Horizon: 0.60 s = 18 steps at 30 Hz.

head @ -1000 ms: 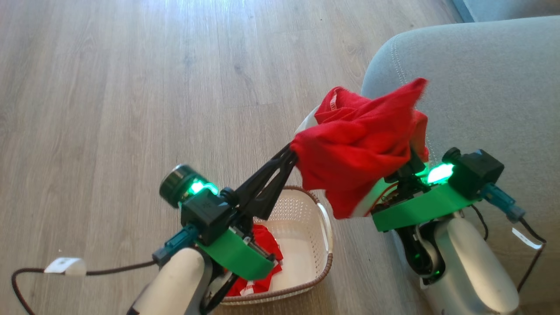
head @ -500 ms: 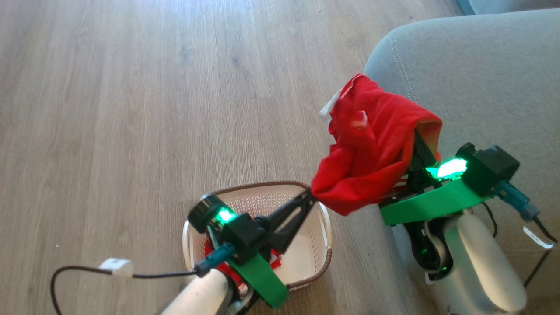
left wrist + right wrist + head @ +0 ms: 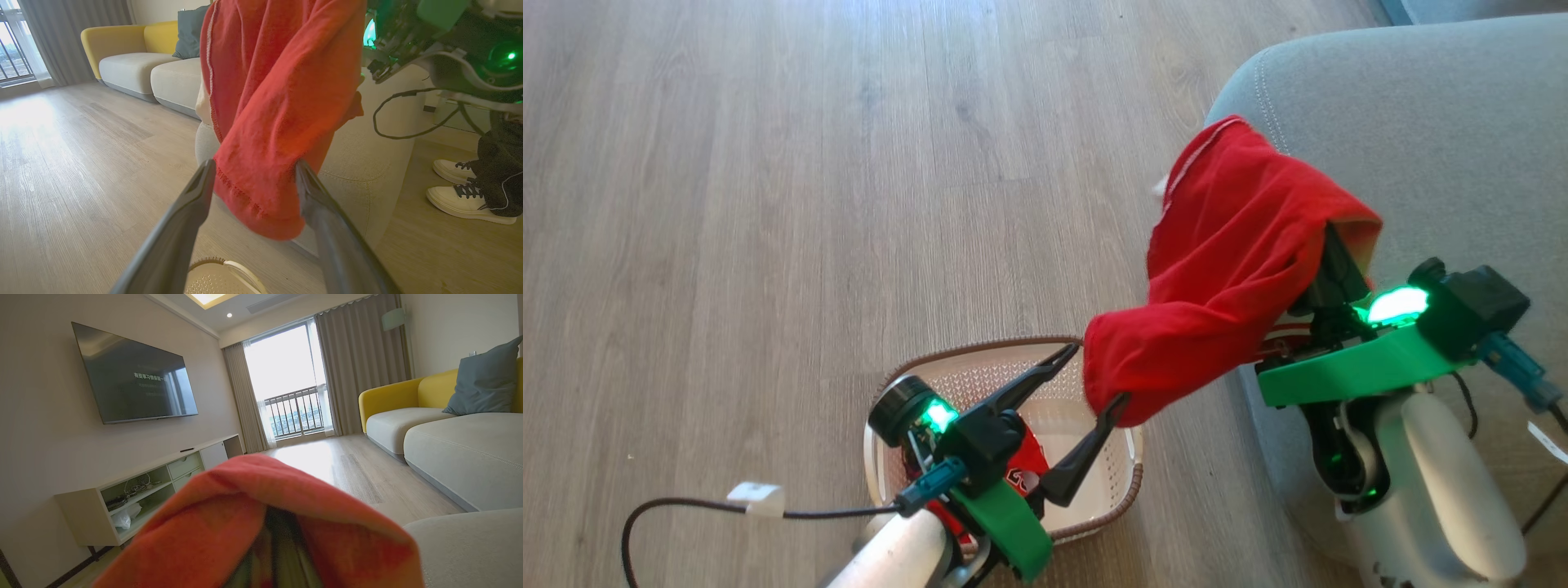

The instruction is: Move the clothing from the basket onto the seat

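Head view is showing you 1 red garment (image 3: 1233, 269) of the clothing draped over the right gripper (image 3: 1335, 273). It is hanging in the air across the edge of the seat (image 3: 1437, 131), with its low end dangling over the floor (image 3: 768, 204) beside the basket (image 3: 1134, 457). By my reading you are carrying it across, and the drop onto the cushion is not yet made.

The cloth is covering the right fingers, so I cannot tell whether they are clamping it or merely wearing it like a hood. The left gripper (image 3: 1098, 374) is standing spread wide above the basket. In the left wrist view the hem (image 3: 253, 204) is hanging between its 2 fingers (image 3: 175, 232) without being pinched. More red clothing (image 3: 1023, 461) is lying in the basket under the left arm.

To do this well, you are wanting the whole piece over the cushion before letting go. That is calling for the right arm to be reaching further over the seat, so the dangling end is clearing the rounded corner. Soft cloth released at the edge is likely to be sliding to the floor. You are choosing between closing the left fingers on the hem to lift it along, and drawing the left arm clear so nothing is snagging.
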Motion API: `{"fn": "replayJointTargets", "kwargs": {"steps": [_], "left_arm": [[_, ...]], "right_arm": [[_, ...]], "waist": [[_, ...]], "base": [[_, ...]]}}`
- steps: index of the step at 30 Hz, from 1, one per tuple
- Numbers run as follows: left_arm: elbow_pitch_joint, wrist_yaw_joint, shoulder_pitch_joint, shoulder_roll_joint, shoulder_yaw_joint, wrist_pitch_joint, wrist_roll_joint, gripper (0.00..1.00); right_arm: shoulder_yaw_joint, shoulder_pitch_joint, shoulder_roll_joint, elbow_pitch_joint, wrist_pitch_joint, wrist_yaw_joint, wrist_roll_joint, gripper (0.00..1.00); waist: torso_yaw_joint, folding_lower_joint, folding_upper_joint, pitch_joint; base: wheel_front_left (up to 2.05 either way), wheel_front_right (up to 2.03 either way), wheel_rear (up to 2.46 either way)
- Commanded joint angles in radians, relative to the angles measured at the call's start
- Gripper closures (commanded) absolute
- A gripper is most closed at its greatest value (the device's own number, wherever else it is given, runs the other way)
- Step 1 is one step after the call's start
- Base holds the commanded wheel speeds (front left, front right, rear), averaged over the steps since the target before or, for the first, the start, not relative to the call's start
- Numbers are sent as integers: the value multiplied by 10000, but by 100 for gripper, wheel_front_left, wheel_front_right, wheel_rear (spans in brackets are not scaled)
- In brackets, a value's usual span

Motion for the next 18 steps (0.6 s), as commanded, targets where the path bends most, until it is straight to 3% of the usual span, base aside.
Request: {"fn": "replayJointTargets", "kwargs": {"steps": [1, 18], "left_arm": [[-275, -12, -221, -27, 384, -49, 81, 0], [-203, -12, 658, -419, 1959, -49, 212, 0]], "right_arm": [[121, -118, 167, -457, -93, -2, -73, 100], [-625, 335, 33, -578, -93, -2, -380, 100]], "waist": [[2, 0, 0, -14], [92, 0, 0, -251]], "base": [[0, 0, 0], [0, 0, 0]]}}
